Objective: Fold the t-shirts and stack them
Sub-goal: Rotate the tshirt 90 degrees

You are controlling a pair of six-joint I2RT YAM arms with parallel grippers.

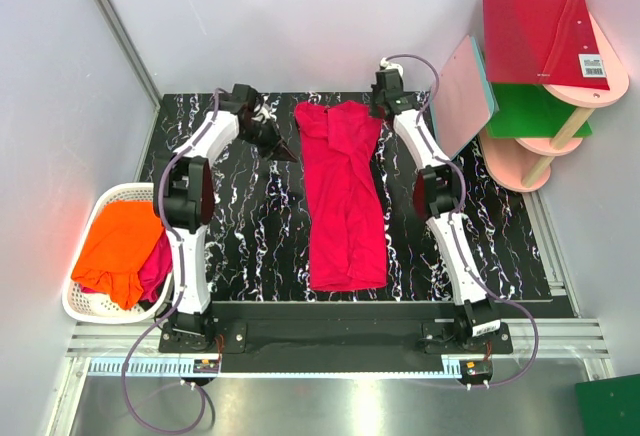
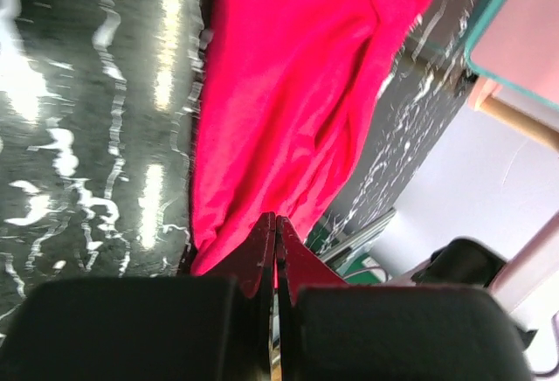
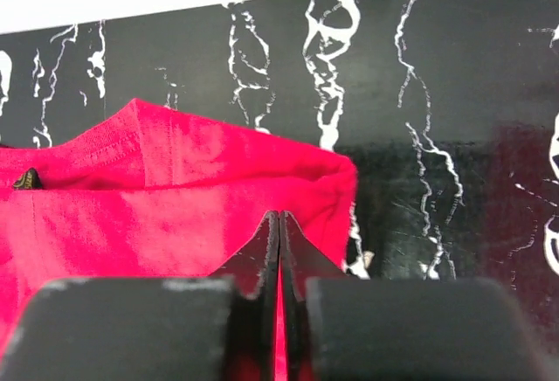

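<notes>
A crimson t-shirt (image 1: 345, 206) lies folded lengthwise into a long strip down the middle of the black marbled table (image 1: 250, 226). My left gripper (image 1: 288, 152) is shut, its tips at the strip's far left edge; in the left wrist view the shut fingertips (image 2: 276, 218) point at the red cloth (image 2: 288, 93). My right gripper (image 1: 376, 109) is shut at the strip's far right corner. In the right wrist view its tips (image 3: 279, 214) sit over the shoulder fold (image 3: 175, 215). I see no clear pinch of cloth in either. An orange t-shirt (image 1: 120, 241) and another crimson one (image 1: 155, 266) lie in the basket.
The white basket (image 1: 80, 301) stands off the table's left edge. A pink board with teal edge (image 1: 465, 96) leans at the back right, also in the left wrist view (image 2: 524, 31). Red (image 1: 540, 41) and green (image 1: 535, 111) boards rest on a pink rack.
</notes>
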